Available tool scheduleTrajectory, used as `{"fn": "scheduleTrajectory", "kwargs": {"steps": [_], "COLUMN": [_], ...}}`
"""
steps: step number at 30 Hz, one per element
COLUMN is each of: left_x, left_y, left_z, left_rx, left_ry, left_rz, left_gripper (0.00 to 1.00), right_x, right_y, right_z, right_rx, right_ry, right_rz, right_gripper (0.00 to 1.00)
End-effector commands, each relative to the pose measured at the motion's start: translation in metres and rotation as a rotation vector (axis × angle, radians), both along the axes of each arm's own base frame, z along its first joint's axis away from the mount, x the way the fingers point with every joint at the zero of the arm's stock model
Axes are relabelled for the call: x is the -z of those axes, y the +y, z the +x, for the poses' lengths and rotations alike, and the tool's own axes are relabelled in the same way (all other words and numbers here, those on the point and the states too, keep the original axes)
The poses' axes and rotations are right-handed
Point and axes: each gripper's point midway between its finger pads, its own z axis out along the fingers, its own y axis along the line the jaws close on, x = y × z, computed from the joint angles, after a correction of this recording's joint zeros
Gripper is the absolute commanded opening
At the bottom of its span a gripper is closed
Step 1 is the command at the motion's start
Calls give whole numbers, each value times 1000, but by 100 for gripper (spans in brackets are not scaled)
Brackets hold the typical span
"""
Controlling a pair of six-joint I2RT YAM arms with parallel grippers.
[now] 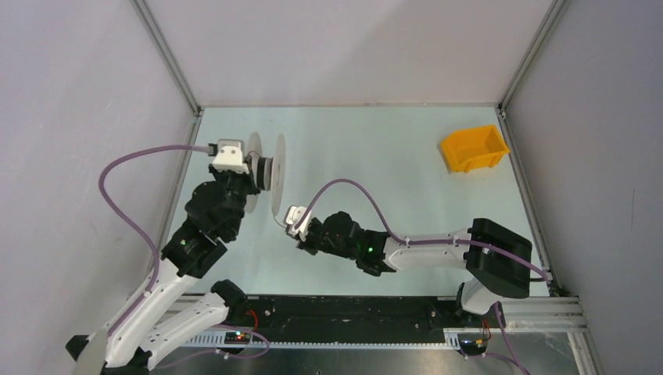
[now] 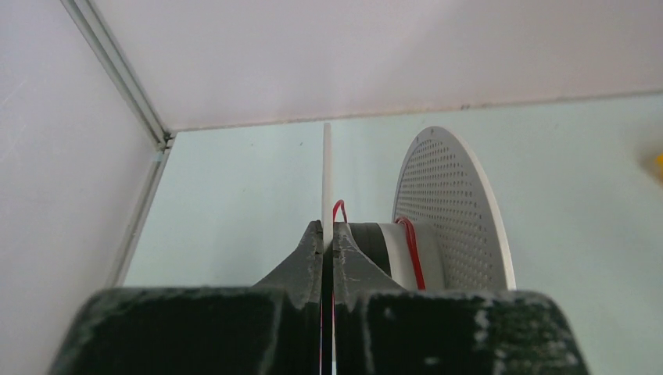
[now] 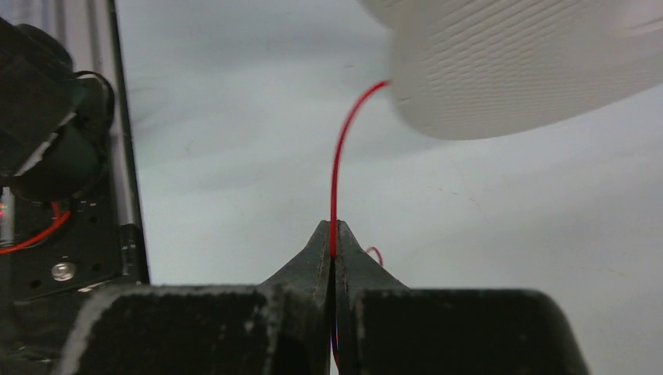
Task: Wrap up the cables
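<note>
A pale grey spool [image 1: 279, 168] is held up in the air over the left of the table. My left gripper [image 2: 328, 228] is shut on the spool's near flange [image 2: 327, 168], which shows edge-on between the fingers. The far flange [image 2: 453, 203] is perforated. The cable [image 2: 412, 254], a thin red wire, runs round the hub, with a small loop beside the fingertips. My right gripper [image 3: 334, 228] is shut on the cable [image 3: 338, 156], which rises from the fingertips and curves up behind the spool's flange [image 3: 516, 70]. From above, the right gripper [image 1: 291, 219] sits just below the spool.
An orange bin [image 1: 474, 148] sits at the back right. Metal frame posts and white walls close in the table on three sides. The left arm's base and a rail [image 3: 125, 195] lie left of the right gripper.
</note>
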Motion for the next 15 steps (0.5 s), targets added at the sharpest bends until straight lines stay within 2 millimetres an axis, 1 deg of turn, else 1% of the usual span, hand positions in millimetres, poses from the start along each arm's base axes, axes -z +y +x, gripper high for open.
{"fn": "scheduleTrajectory", "kwargs": {"steps": [1, 4, 8, 11, 12, 15], "left_x": [1, 19, 38, 50, 53, 64], "left_y": [15, 11, 10, 9, 6, -2], "left_z": [-6, -7, -8, -10, -11, -11], "left_rx": [-60, -33, -19, 3, 22, 69], "left_ry": [-30, 17, 79, 107, 113, 138], "left_rz": [114, 198, 299, 344, 352, 365], "left_gripper": [0, 0, 0, 0, 0, 0], "right_x": [-51, -61, -78, -91, -99, -113], "right_y": [-10, -21, -34, -42, -45, -51], "right_z": [24, 42, 61, 71, 75, 82], "right_rx": [108, 207, 327, 385, 408, 456], "right_ry": [-124, -190, -278, -343, -373, -424], "right_rz": [57, 54, 58, 56, 59, 63], "right_gripper": [0, 0, 4, 5, 6, 7]}}
